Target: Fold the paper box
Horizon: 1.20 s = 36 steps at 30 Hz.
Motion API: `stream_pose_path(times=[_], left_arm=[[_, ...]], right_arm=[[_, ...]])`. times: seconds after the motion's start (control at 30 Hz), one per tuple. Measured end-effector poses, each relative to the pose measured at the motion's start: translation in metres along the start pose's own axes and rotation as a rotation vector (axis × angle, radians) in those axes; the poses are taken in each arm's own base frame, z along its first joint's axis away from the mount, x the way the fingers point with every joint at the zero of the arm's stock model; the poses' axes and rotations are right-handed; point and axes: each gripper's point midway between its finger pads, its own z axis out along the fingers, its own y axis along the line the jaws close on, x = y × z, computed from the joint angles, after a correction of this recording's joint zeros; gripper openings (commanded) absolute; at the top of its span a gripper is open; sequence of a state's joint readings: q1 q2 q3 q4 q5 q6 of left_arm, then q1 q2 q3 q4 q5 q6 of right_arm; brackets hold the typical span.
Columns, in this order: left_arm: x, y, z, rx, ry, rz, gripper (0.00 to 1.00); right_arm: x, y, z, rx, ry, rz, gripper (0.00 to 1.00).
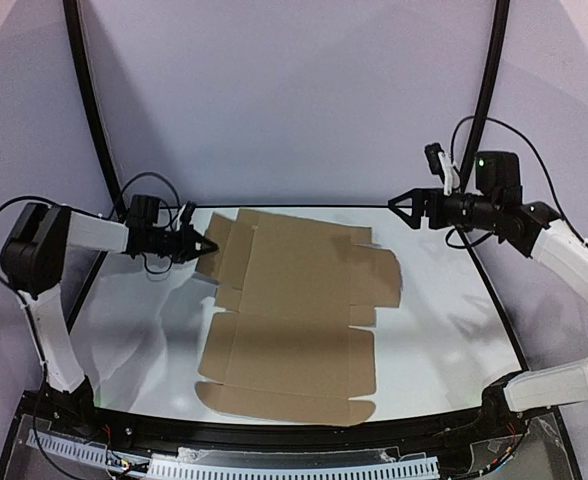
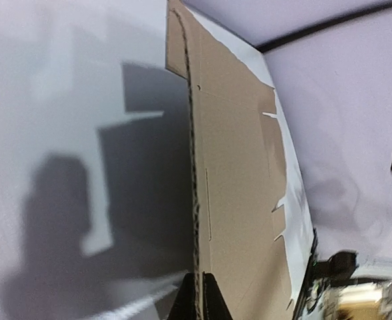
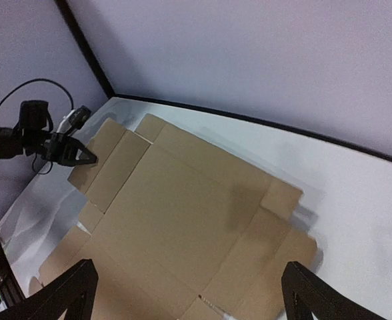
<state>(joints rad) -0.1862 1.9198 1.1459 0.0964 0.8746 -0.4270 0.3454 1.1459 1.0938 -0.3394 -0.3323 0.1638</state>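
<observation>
Top external view: the paper box (image 1: 294, 300) lies as an unfolded brown sheet across the middle of the white table (image 1: 454, 330), flaps spread to every side. The left gripper (image 1: 210, 247) is pinched shut on the sheet's far-left flap. The left wrist view shows the cardboard edge running straight in between the fingertips (image 2: 216, 307). To fold well, I judge the flap should swing up about its crease rather than be dragged, or the whole sheet may slide. The right gripper (image 1: 399, 205) hangs wide open and empty above the far right, well apart from the cardboard and free to pin the main panel. Bare table shows left and right. The sheet's near edge sits close to the front rim, leaving little room there.
</observation>
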Motion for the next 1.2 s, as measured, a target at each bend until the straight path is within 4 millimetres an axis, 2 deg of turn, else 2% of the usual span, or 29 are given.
stream_pose_path(times=[0.2, 0.27, 0.33, 0.5, 0.63, 0.83, 1.03, 1.2], left_arm=[[-0.015, -0.113, -0.008, 0.101, -0.026, 0.354, 0.01], [-0.011, -0.138, -0.012, 0.132, -0.029, 0.425, 0.01], [-0.008, -0.151, -0.016, 0.144, -0.031, 0.465, 0.01], [0.005, -0.164, -0.029, 0.147, -0.034, 0.529, 0.01], [0.012, -0.175, -0.041, 0.155, -0.047, 0.568, 0.01], [0.013, -0.188, -0.050, 0.170, -0.067, 0.618, 0.01], [0.015, -0.186, -0.049, 0.167, -0.061, 0.614, 0.01], [0.018, -0.181, -0.047, 0.162, -0.058, 0.604, 0.01]], right_arm=[[-0.033, 0.042, 0.006, -0.246, 0.025, -0.314, 0.98], [-0.036, 0.047, 0.012, -0.300, 0.054, -0.407, 0.98], [-0.041, 0.049, 0.020, -0.335, 0.076, -0.484, 0.98], [-0.048, 0.055, 0.040, -0.456, 0.127, -0.603, 0.98], [-0.040, 0.061, 0.050, -0.574, 0.192, -0.613, 0.98], [-0.024, 0.049, 0.082, -0.620, 0.280, -0.600, 0.97], [-0.007, 0.041, 0.108, -0.673, 0.348, -0.574, 0.80], [0.005, 0.044, 0.115, -0.755, 0.338, -0.593, 0.49]])
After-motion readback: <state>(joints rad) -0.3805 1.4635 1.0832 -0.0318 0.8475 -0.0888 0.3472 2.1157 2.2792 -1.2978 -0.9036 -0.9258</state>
